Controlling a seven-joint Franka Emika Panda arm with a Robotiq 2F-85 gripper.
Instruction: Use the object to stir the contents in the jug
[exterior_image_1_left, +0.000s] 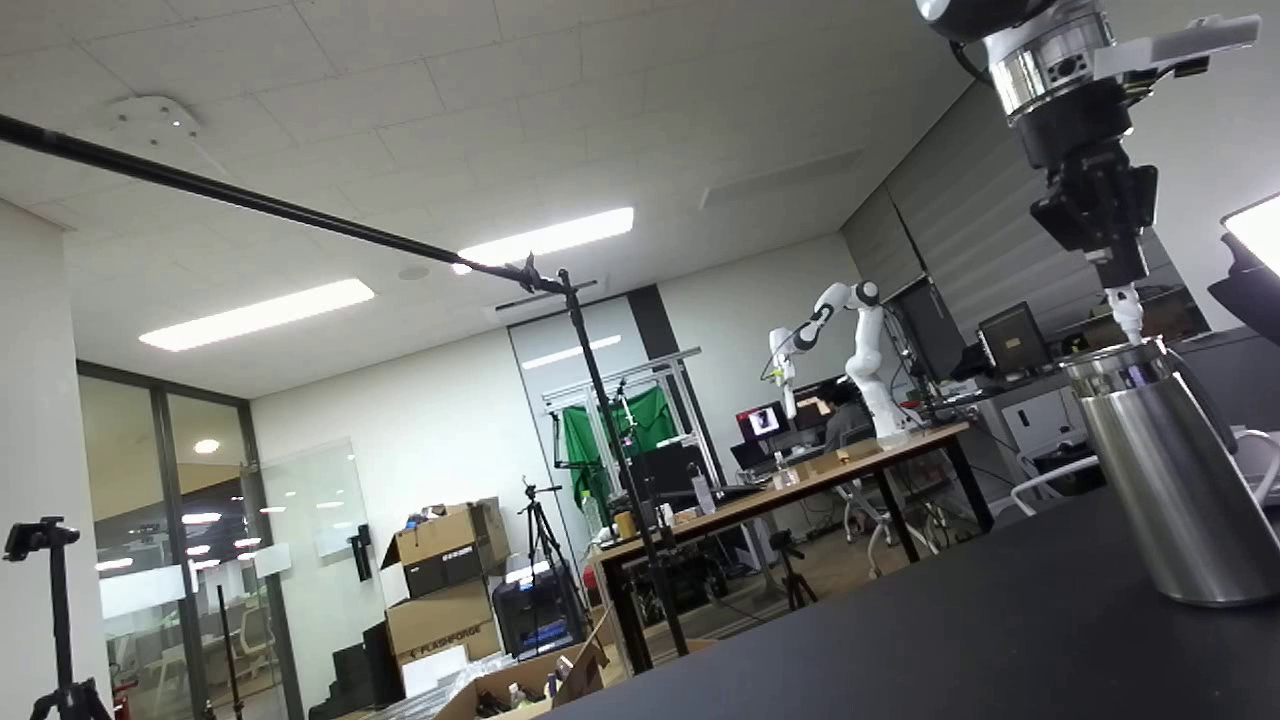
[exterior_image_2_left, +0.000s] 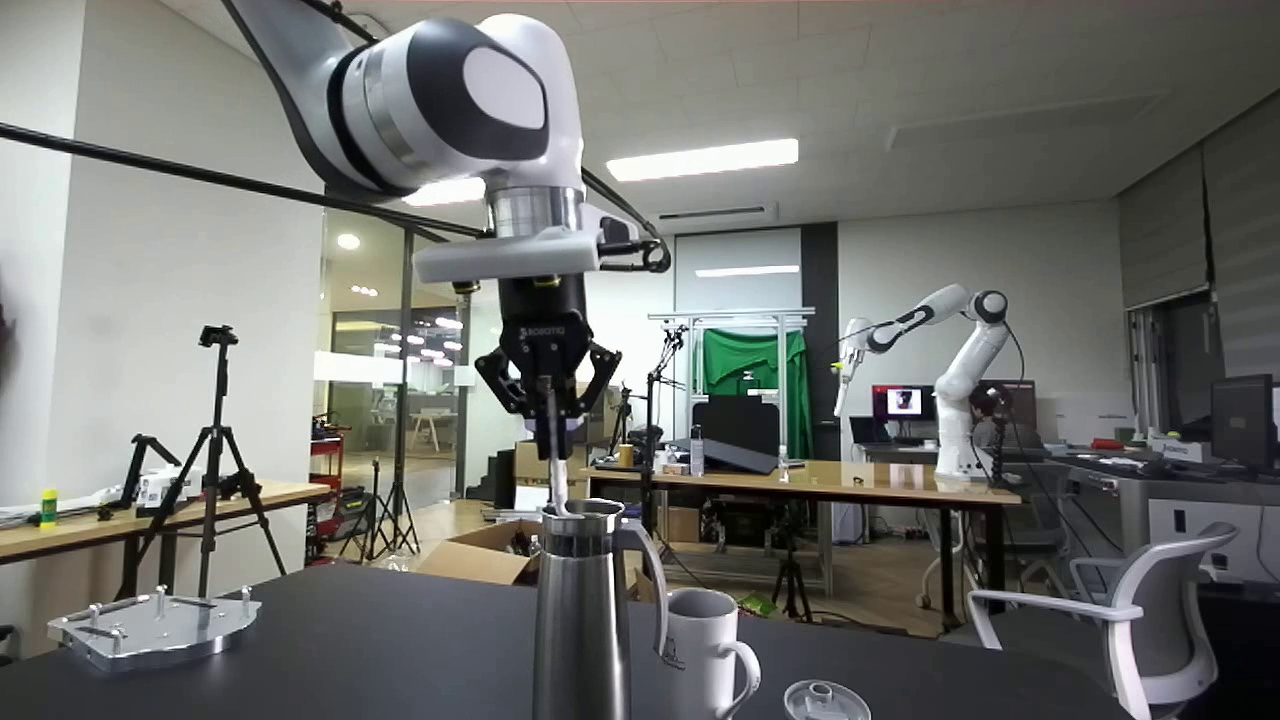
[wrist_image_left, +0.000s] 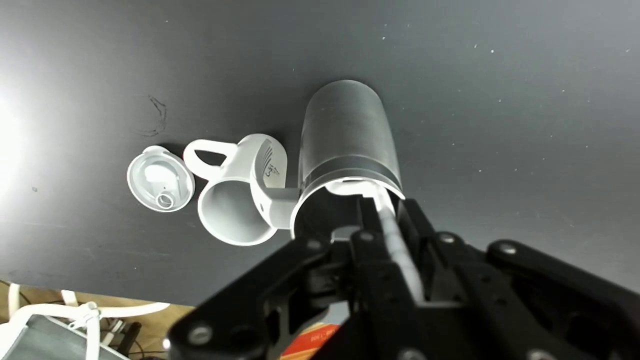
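Note:
The jug (exterior_image_1_left: 1175, 490) is a tall brushed-steel cylinder with a handle, standing upright on the dark table; it also shows in an exterior view (exterior_image_2_left: 582, 630) and the wrist view (wrist_image_left: 347, 125). My gripper (exterior_image_1_left: 1120, 275) is directly above the jug's mouth, also seen in an exterior view (exterior_image_2_left: 557, 450) and the wrist view (wrist_image_left: 390, 215). Its fingers are shut on the object (wrist_image_left: 400, 250), a slim whitish stick, slightly tilted. The object's white lower end (exterior_image_1_left: 1127, 315) (exterior_image_2_left: 561, 485) reaches into the mouth beside the rim. The jug's inside is dark; its contents are hidden.
A white mug (exterior_image_2_left: 697, 640) (wrist_image_left: 232, 210) stands close beside the jug on its handle side. A clear lid (exterior_image_2_left: 825, 702) (wrist_image_left: 160, 180) lies beyond the mug. A metal plate with pegs (exterior_image_2_left: 155, 630) lies on the table (exterior_image_2_left: 400, 650). A chair (exterior_image_2_left: 1160, 610) stands beyond the edge.

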